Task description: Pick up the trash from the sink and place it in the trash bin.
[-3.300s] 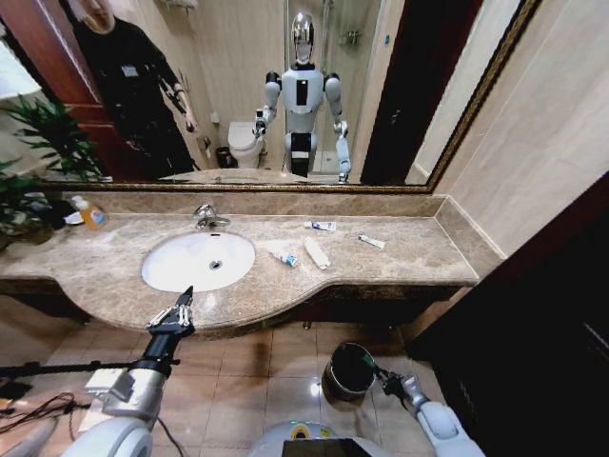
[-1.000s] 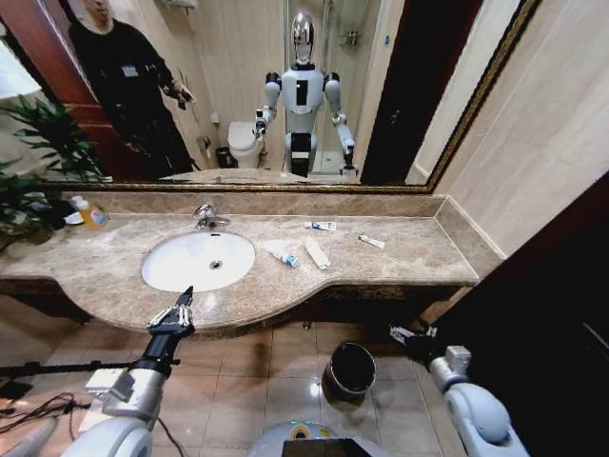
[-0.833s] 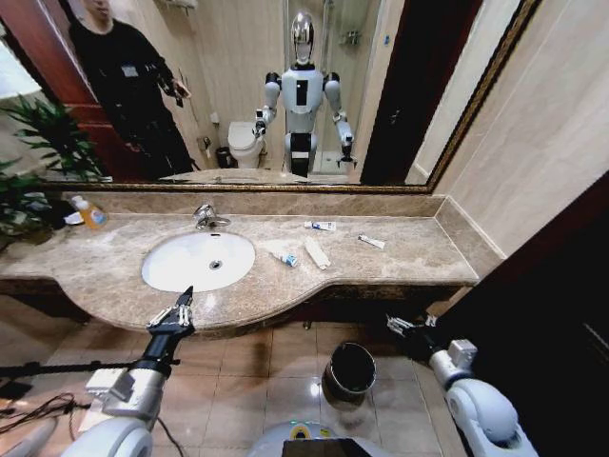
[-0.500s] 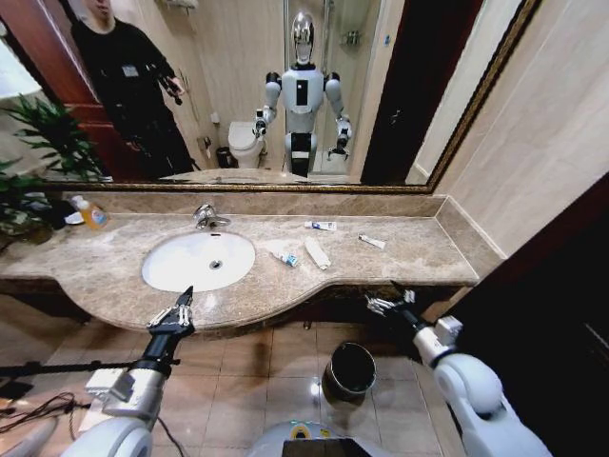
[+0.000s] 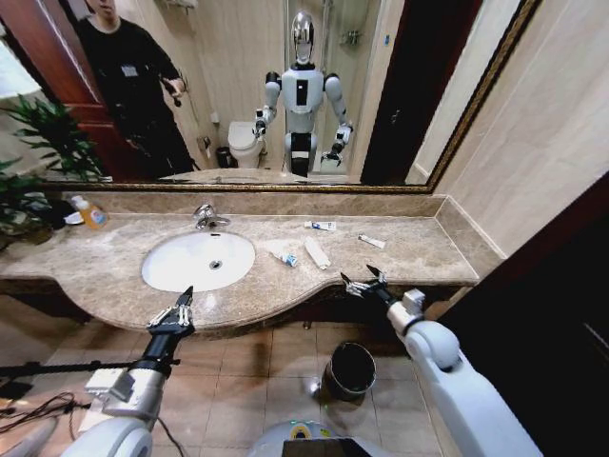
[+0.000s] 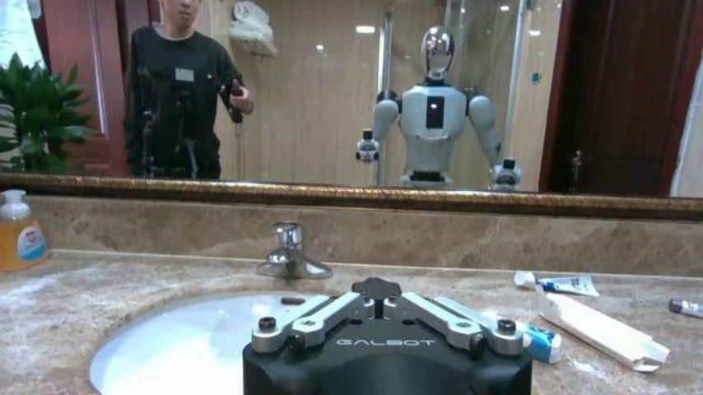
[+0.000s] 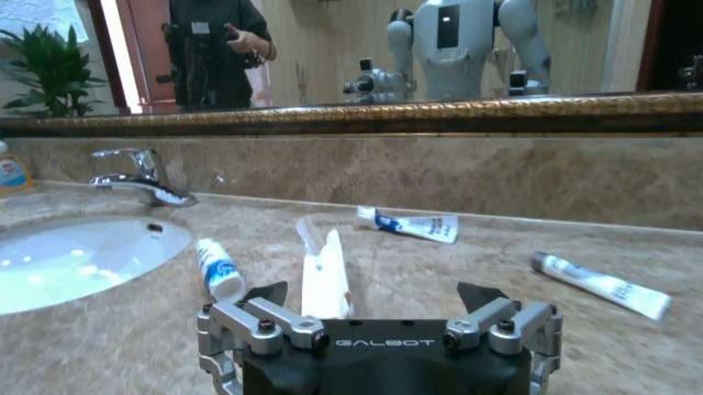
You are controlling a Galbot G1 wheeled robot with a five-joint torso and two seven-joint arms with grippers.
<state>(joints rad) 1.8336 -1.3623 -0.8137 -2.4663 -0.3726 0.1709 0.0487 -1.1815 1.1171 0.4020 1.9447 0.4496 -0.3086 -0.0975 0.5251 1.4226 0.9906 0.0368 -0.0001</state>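
The trash lies on the brown countertop to the right of the white sink point(image 5: 198, 260), not in the basin. It is a small blue-tipped tube point(image 5: 287, 258), a long white wrapper point(image 5: 316, 252), a blue-and-white tube point(image 5: 321, 226) and a white tube point(image 5: 371, 241). My right gripper point(image 5: 362, 283) hovers open at the counter's front edge, just short of the wrapper point(image 7: 324, 276) and the small tube point(image 7: 220, 270), with nothing between its fingers. My left gripper point(image 5: 176, 312) is shut and parked at the counter's front edge before the sink. The dark trash bin point(image 5: 350, 371) stands on the floor below.
A chrome tap point(image 5: 207, 217) rises behind the basin. A bottle of orange liquid point(image 5: 91, 212) and a plant point(image 5: 29, 171) are at the far left. A mirror spans the back wall. A dark wall closes the right side, and a person stands reflected in the mirror.
My right arm has risen from beside the trash bin on the floor to the counter's front edge near the trash. The left arm has not moved.
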